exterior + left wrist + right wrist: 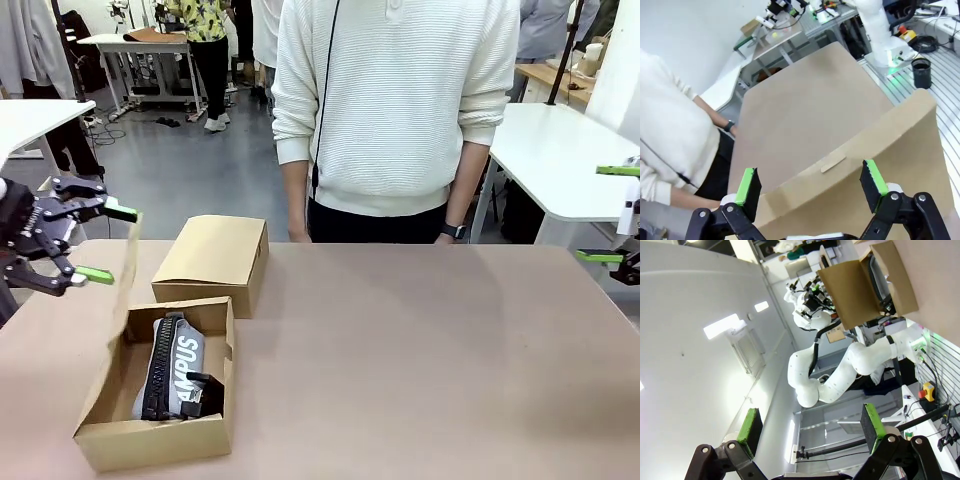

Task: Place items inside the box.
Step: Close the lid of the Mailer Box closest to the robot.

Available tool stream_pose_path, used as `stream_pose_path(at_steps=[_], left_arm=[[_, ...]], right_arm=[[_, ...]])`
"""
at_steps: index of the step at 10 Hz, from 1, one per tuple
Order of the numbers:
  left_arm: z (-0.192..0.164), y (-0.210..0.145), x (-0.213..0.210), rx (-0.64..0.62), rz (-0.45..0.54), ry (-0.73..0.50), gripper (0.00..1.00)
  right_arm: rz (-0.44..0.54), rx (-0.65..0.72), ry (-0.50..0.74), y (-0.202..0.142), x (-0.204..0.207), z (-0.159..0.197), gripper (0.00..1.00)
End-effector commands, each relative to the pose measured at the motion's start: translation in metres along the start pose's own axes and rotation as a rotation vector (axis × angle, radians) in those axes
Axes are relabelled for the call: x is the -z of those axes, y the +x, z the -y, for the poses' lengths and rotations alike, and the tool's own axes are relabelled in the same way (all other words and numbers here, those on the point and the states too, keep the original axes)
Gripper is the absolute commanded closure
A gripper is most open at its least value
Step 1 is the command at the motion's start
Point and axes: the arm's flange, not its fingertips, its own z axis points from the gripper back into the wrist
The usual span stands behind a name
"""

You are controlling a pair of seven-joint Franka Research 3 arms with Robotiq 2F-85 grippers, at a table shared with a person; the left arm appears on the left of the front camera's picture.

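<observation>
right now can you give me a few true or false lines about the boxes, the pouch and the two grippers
1. The grey pouch lies inside the open box. True.
2. The stapler sits on the bare table beside the box. False: it is in the box, next to the pouch.
3. The left gripper is shut on the box's lid. False: its fingers are spread apart and hold nothing, beside the raised lid.
4. The smaller box behind the open one is closed. True.
5. The right gripper is open, off at the table's edge. True.
</observation>
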Motion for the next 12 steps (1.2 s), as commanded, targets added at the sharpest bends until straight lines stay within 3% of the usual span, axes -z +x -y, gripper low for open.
stream_pose_path(at_steps=[1,3,6,10,12], left_arm=[[0.013,-0.044,0.01,-0.024,0.002,-0.03,0.0],[0.02,-0.069,0.028,-0.069,0.006,0.007,0.0],[0.05,-0.085,0.045,-0.179,-0.032,-0.137,0.0],[0.088,-0.097,0.066,-0.286,-0.189,-0.224,0.0],[0.095,-0.101,0.068,-0.249,-0.233,-0.221,0.0]], right_arm=[[-0.008,-0.004,0.001,-0.003,-0.002,-0.001,0.0],[-0.008,-0.004,0.001,-0.003,-0.002,-0.001,0.0],[-0.008,-0.004,0.001,-0.003,-0.002,-0.001,0.0],[-0.008,-0.004,0.001,-0.003,-0.002,-0.001,0.0],[-0.008,-0.004,0.001,-0.003,-0.002,-0.001,0.0]])
